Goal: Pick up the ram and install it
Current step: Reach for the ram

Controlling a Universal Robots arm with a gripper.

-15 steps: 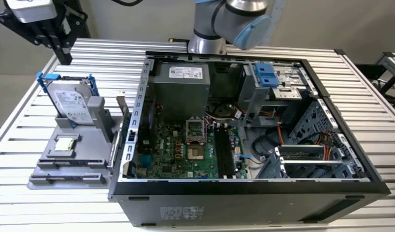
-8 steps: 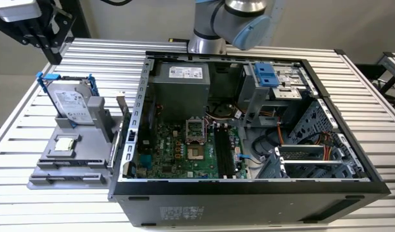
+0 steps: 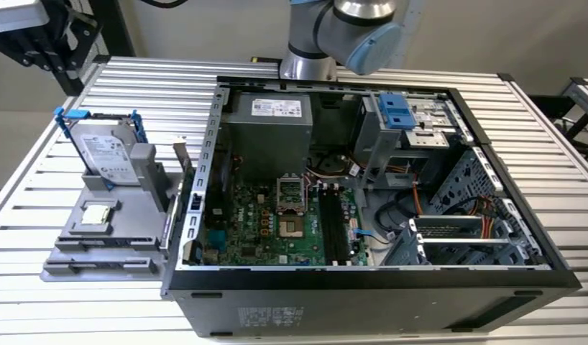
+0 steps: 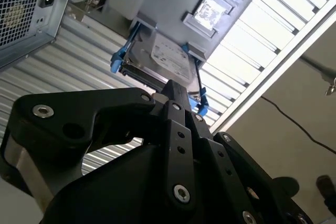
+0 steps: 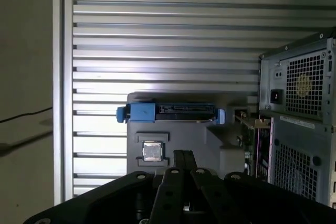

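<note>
Gripper [image 5: 183, 154] fingertips were pressed together, nothing between them (first wrist view); it hung high over the grey fixture [image 3: 102, 248]; ram [image 3: 182, 159] stood on edge there, in front of the loose chip (exterior view).

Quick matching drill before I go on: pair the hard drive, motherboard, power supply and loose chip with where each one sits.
1 hard drive
2 motherboard
3 power supply
4 chip

a flat on the grey stand
b green, on the case's floor
c upright on the stand, blue frame
d grey box in the case, nearest the arm

Pairs: 1c, 2b, 3d, 4a
</note>
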